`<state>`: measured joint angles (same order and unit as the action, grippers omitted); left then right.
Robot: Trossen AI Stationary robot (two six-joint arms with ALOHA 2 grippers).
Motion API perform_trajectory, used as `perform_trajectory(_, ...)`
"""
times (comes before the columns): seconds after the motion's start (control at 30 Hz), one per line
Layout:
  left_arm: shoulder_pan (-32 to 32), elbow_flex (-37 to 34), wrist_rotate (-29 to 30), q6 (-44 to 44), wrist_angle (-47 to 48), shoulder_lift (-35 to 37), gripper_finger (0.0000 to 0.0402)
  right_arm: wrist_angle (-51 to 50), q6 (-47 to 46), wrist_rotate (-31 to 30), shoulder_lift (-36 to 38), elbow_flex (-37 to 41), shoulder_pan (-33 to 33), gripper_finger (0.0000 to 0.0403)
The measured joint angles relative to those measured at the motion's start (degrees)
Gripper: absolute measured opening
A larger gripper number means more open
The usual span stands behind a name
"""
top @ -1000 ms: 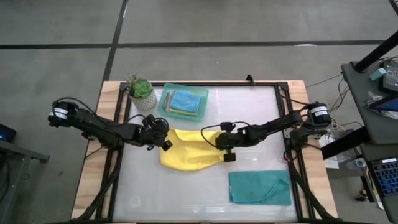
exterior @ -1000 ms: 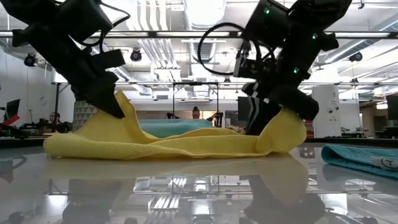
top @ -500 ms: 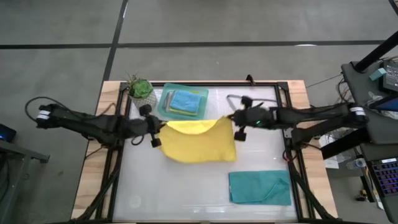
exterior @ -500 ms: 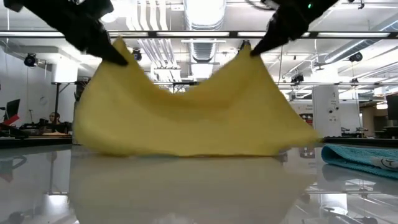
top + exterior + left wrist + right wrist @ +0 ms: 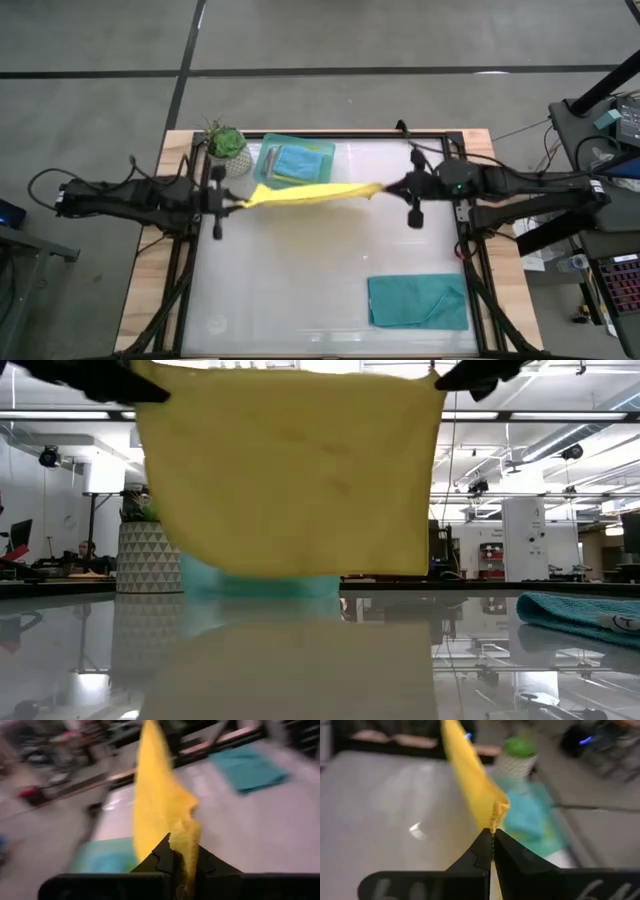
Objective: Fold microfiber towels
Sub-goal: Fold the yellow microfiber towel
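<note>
with both sets of fingers pinched on the yellow towel's (image 5: 305, 194) top corners, left gripper (image 5: 233, 201) and right gripper (image 5: 385, 187) pull it taut above the tabletop (image 5: 300, 290), and a thin corner could slip free, dropping it crumpled.

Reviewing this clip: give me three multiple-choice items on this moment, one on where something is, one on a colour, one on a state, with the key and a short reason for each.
1. Where does the teal towel lie on the table?
A. In the near right part
B. Beside the potted plant
C. Inside the tray

2. What colour is the towel held by both grippers?
A. Grey
B. Yellow
C. Teal

3. How does the held towel hang?
A. Crumpled on the table
B. Draped over the tray
C. Stretched between the two grippers, clear of the table

Key:
1 A: the teal towel lies flat near the table's front right corner.
2 B: the left gripper and right gripper each pinch a corner of the yellow towel.
3 C: the low view shows it hanging spread, its lower edge above the table.
</note>
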<state>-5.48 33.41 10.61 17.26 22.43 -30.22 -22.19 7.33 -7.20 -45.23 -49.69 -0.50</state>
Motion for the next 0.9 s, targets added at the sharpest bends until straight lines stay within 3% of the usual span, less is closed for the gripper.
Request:
perform_trajectory(0.1,-0.9,-4.7,-6.5,-3.7,-1.8,-0.3,0.0,-2.9,-4.4,3.5,-0.9,1.3,2.2,0.0008)
perform_trajectory(0.33,-7.3,-15.2,-8.8,-11.6,-15.6,-6.9,0.0,-3.8,-16.8,7.7,-6.8,6.4,9.7,0.0008)
perform_trajectory(0.47,-10.7,-15.2,-8.8,-20.7,-19.5,-12.7,0.0,-2.3,-23.3,8.4,-11.5,7.9,13.5,0.0008)
perform_trajectory(0.6,-13.1,-14.3,-9.3,-31.7,-20.5,-20.1,0.0,0.7,-28.7,13.1,-16.9,8.1,15.5,0.0008)
perform_trajectory(0.73,-16.5,-12.3,-11.8,-36.3,-20.7,-27.5,0.0,6.1,-32.2,19.5,-22.6,8.1,16.2,0.0008)
perform_trajectory(0.9,-18.4,-11.1,-12.7,-40.7,-20.5,-34.2,0.0,6.2,-34.3,21.2,-27.3,8.1,16.3,0.0008)
